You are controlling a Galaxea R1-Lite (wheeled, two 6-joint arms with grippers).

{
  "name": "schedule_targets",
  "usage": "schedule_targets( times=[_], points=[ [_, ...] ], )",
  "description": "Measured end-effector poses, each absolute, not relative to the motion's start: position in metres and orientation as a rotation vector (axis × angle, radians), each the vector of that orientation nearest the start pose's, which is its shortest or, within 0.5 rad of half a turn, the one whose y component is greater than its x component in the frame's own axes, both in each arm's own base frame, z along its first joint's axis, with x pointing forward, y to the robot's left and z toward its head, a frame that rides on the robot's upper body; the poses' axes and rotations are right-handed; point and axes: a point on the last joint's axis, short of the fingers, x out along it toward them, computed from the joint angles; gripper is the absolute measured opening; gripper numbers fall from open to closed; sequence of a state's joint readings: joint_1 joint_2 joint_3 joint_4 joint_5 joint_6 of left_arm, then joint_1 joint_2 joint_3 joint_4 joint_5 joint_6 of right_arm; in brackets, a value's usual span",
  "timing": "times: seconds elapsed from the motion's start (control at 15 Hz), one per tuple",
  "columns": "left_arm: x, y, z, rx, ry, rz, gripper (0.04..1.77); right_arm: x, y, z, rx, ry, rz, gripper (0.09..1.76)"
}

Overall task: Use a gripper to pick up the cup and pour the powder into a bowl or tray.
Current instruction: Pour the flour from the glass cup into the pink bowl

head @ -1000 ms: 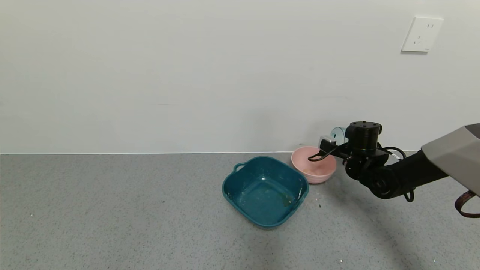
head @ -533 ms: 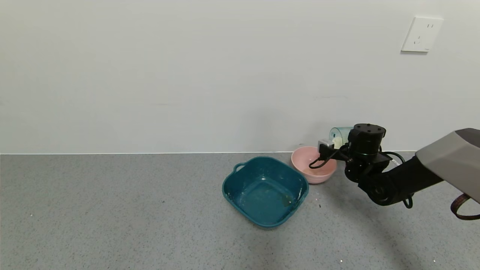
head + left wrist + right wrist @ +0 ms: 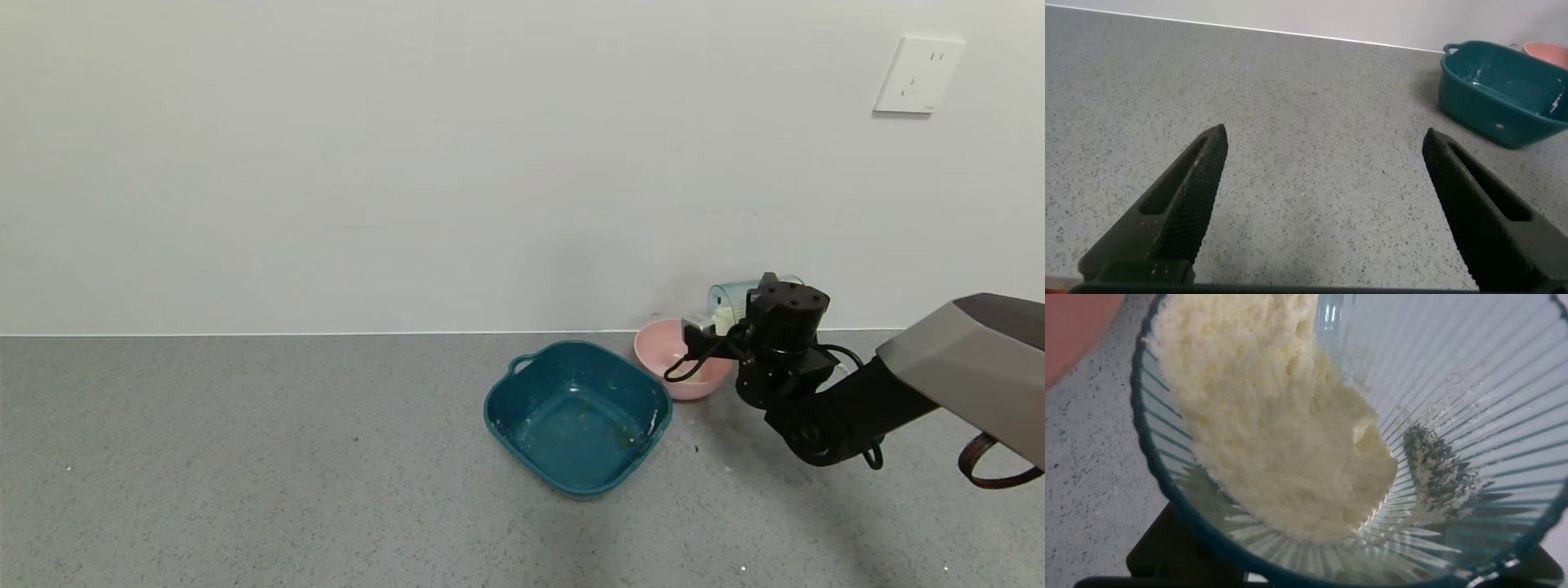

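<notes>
My right gripper (image 3: 739, 322) is shut on the cup (image 3: 729, 296), a clear blue-green ribbed cup, and holds it tipped on its side just above the right rim of the pale pink bowl (image 3: 663, 353). The right wrist view looks into the tilted cup (image 3: 1470, 392); off-white powder (image 3: 1266, 433) is heaped against its lower wall toward the rim. A corner of the pink bowl (image 3: 1074, 327) shows there. My left gripper (image 3: 1323, 180) is open and empty over bare counter, out of the head view.
A dark teal squarish tray (image 3: 578, 416) with handles sits on the grey speckled counter just left of the pink bowl; it also shows in the left wrist view (image 3: 1503, 90). The white wall stands close behind the bowl. A wall socket (image 3: 918, 74) is at upper right.
My right arm has barely moved, keeping the cup at about the same spot over the bowl's rim, but has turned a little, tipping it further toward the bowl. The bowl and tray have not moved.
</notes>
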State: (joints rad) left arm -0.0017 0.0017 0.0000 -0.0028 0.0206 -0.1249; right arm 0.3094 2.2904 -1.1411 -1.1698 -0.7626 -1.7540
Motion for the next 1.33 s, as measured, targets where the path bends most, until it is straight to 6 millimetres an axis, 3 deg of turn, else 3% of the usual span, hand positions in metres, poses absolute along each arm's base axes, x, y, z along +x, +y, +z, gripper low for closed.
schedule_targets(
  times=[0.4, 1.07, 1.33],
  points=[
    [-0.023, 0.001, 0.076, -0.125, -0.002, 0.019, 1.72, 0.413, 0.137, 0.094, -1.792, 0.366, -0.339, 1.32],
    [-0.023, 0.001, 0.076, -0.125, -0.002, 0.019, 1.72, 0.413, 0.137, 0.088, -1.867, 0.323, -0.426, 1.32],
    [-0.023, 0.001, 0.076, -0.125, -0.002, 0.019, 1.72, 0.413, 0.130, 0.096, -1.858, 0.329, -0.445, 1.32]
  ],
)
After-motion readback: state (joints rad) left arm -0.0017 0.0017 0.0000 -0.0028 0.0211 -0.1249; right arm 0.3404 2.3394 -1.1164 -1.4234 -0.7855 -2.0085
